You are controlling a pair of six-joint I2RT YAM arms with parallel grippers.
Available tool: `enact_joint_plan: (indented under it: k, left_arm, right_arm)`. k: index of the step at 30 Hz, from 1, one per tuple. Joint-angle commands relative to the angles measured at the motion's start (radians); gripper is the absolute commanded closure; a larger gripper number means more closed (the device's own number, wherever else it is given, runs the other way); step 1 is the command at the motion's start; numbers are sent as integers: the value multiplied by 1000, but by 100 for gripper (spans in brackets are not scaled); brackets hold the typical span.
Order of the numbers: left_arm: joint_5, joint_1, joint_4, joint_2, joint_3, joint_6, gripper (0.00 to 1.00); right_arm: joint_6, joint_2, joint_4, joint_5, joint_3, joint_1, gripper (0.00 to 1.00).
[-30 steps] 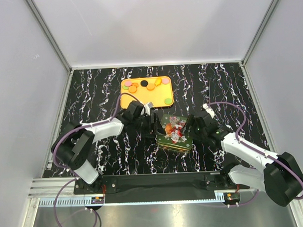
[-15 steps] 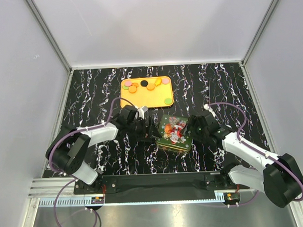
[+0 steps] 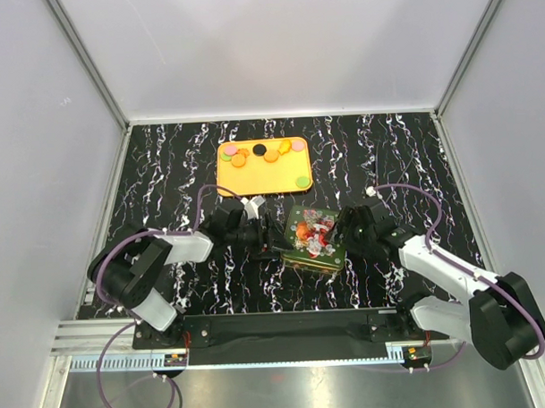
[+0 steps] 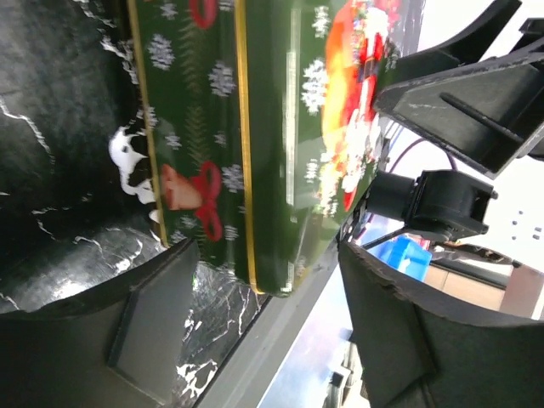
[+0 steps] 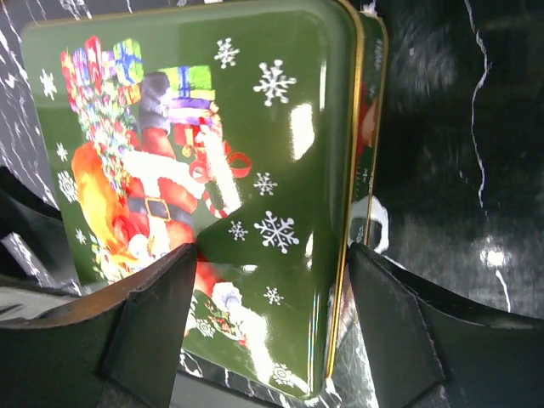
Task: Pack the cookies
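Observation:
The cookies (image 3: 239,160), small round discs that are mostly orange with black, pink and green ones, lie on an orange tray (image 3: 264,175) at the back. A green Christmas tin (image 3: 314,238) with its lid on rests mid-table. My left gripper (image 3: 272,235) is low at the tin's left side and open. The tin's (image 4: 263,127) near corner lies between its fingers (image 4: 153,323), with gaps on both sides. My right gripper (image 3: 347,234) is open at the tin's right side. One of its fingers (image 5: 153,323) is over the lid (image 5: 212,170) and the other is beside the rim.
The black marbled tabletop (image 3: 163,154) is bounded by grey walls on three sides. Purple cables (image 3: 406,192) loop from both arms over the table. A metal rail (image 3: 286,329) with the arm bases runs along the near edge.
My left arm has dropped lower and its gripper has settled against the tin's left side. My right gripper has edged slightly closer to the tin. The tin and tray have not moved.

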Motion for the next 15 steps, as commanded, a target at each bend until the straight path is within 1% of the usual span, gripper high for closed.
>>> enact_joint_plan:
  k: [1, 2, 6, 7, 8, 9, 10, 11, 12, 13, 14, 15]
  left_arm:
    - [39, -16, 200, 46, -17, -80, 31]
    - [36, -20, 205, 52, -17, -82, 32]
    - [16, -40, 222, 92, -13, -97, 49]
    - [8, -43, 223, 96, -11, -97, 58]
    - [4, -48, 220, 102, -6, -99, 64]
    - [-5, -56, 219, 110, -2, -99, 67]
    - [-12, -60, 202, 113, 7, -93, 77]
    - [-18, -63, 193, 116, 10, -88, 83]
    - [-25, -71, 184, 119, 12, -85, 88]
    - [-39, -74, 165, 121, 17, -77, 90]
    - [-42, -76, 159, 124, 21, -74, 97]
    - [-47, -80, 151, 129, 24, -71, 100]
  right_arm:
    - [11, 37, 88, -66, -13, -2, 23]
    - [11, 50, 94, -67, -14, -2, 23]
    - [13, 64, 120, -72, -28, -1, 24]
    - [14, 67, 129, -75, -28, 4, 23]
    - [17, 77, 131, -73, -30, 5, 24]
    - [18, 85, 140, -70, -30, 15, 24]
    - [21, 91, 145, -69, -31, 18, 25]
    - [24, 106, 149, -69, -34, 22, 25]
    - [25, 111, 155, -67, -36, 28, 25]
    - [30, 116, 166, -67, -36, 38, 25]
    - [33, 123, 171, -66, -39, 41, 25]
    - [34, 131, 175, -64, -37, 42, 25]
